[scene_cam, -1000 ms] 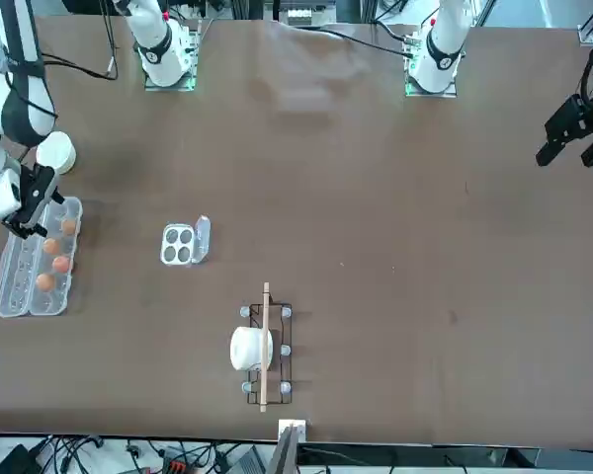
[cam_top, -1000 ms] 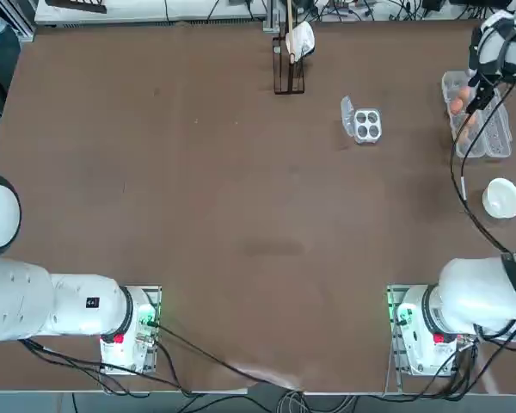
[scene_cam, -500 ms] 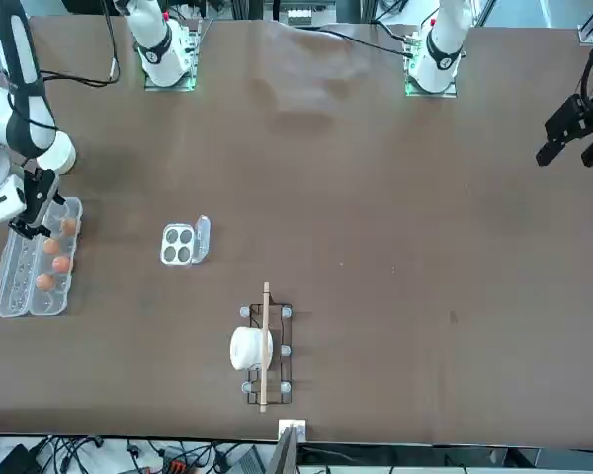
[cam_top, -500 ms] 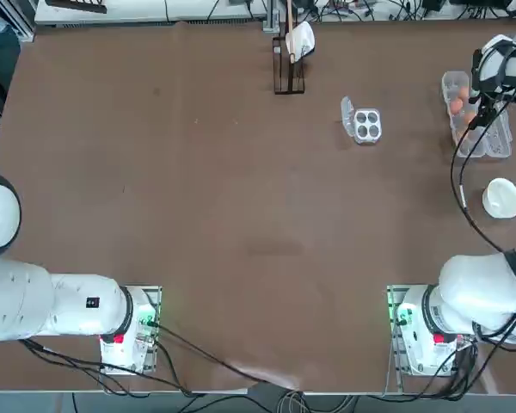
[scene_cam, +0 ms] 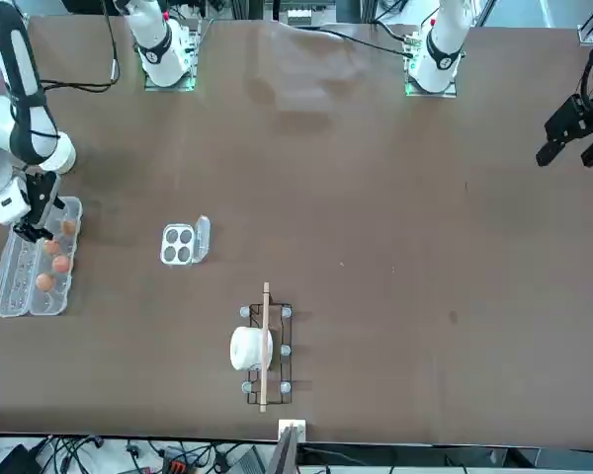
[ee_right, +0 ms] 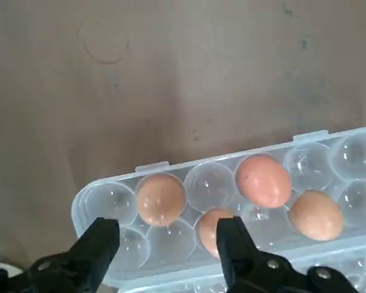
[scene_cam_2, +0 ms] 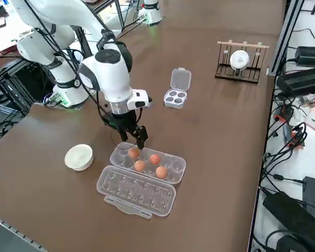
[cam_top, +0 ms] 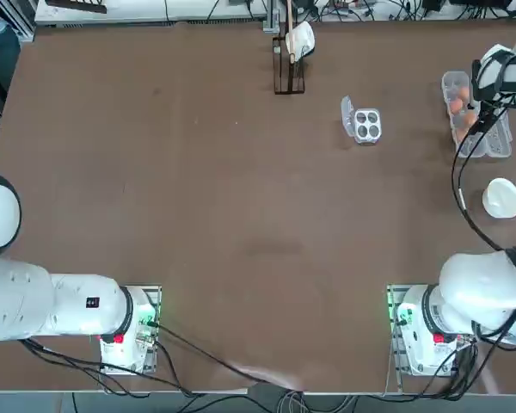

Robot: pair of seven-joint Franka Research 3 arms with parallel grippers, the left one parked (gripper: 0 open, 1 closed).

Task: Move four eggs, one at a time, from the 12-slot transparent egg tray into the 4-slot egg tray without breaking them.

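Clear plastic marks the 12-slot transparent egg tray [scene_cam_2: 147, 163], lying with its lid flat open near the bench [cam_top: 241, 215] edge on the robot's right. All four eggs [ee_right: 161, 199] sit in its cups. The right claw [ee_right: 171, 244] hovers just above the tray's end, fingers spread, pinching nothing. The 4-slot egg tray [cam_top: 366, 125] lies empty well apart, with bare brown bench between. A white bowl [cam_top: 501, 197] sits beside the long tray.

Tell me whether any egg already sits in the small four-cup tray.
No: all four cups of the 4-slot egg tray are bare, and the four eggs lie in the 12-slot transparent egg tray.
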